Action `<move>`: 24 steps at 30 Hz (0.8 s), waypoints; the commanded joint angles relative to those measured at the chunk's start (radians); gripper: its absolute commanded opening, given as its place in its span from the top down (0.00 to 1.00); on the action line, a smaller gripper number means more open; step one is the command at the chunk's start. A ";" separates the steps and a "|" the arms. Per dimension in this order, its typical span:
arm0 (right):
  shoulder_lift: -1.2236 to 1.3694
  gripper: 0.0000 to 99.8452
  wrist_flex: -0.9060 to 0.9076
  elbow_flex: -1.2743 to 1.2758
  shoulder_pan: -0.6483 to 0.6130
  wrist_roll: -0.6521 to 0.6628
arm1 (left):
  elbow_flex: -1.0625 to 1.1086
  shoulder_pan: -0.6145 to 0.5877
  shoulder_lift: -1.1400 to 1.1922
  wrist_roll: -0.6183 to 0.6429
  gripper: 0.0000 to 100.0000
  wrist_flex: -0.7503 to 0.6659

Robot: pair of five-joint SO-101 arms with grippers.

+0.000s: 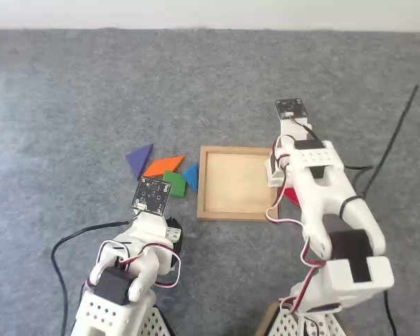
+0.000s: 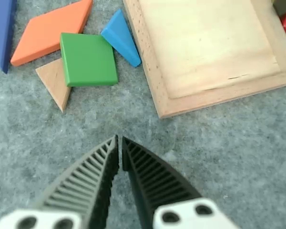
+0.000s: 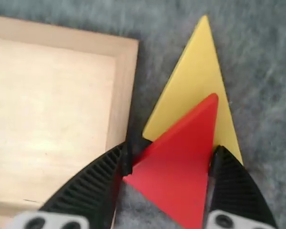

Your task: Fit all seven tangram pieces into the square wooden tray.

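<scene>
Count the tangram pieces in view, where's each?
7. Beside the tray's left edge: dark blue triangle, orange parallelogram, green square, light blue triangle, plain wooden triangle. By its right edge: red triangle between the right pincer's fingers, lying over the yellow triangle. None inside the tray.

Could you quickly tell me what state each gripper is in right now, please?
Left gripper: closed, holding nothing.
Right gripper: part open, with its fingers on either side of the red triangle.

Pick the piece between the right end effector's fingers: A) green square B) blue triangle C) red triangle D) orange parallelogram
C: the right end effector has its fingers on either side of the red triangle, which lies over the yellow triangle beside the tray.
</scene>
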 commanded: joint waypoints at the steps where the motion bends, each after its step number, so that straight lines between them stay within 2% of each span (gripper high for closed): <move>1: 0.028 0.73 -0.008 -0.049 -0.013 -0.018 | -0.008 0.005 -0.018 0.006 0.99 0.003; 6: 0.030 0.73 0.059 -0.043 -0.008 -0.008 | -0.008 0.005 -0.018 0.006 0.99 0.003; 10: 0.019 0.73 0.096 -0.021 -0.018 0.060 | -0.008 0.005 -0.018 0.006 0.99 0.003; 16: -0.025 0.62 0.097 0.038 -0.044 0.071 | -0.008 0.005 -0.018 0.006 0.99 0.003; 20: -0.028 0.64 0.096 0.054 -0.090 0.061 | -0.008 0.005 -0.018 0.006 0.99 0.003; 24: -0.028 0.66 0.105 0.058 -0.053 0.061 | -0.008 0.005 -0.018 0.006 0.99 0.003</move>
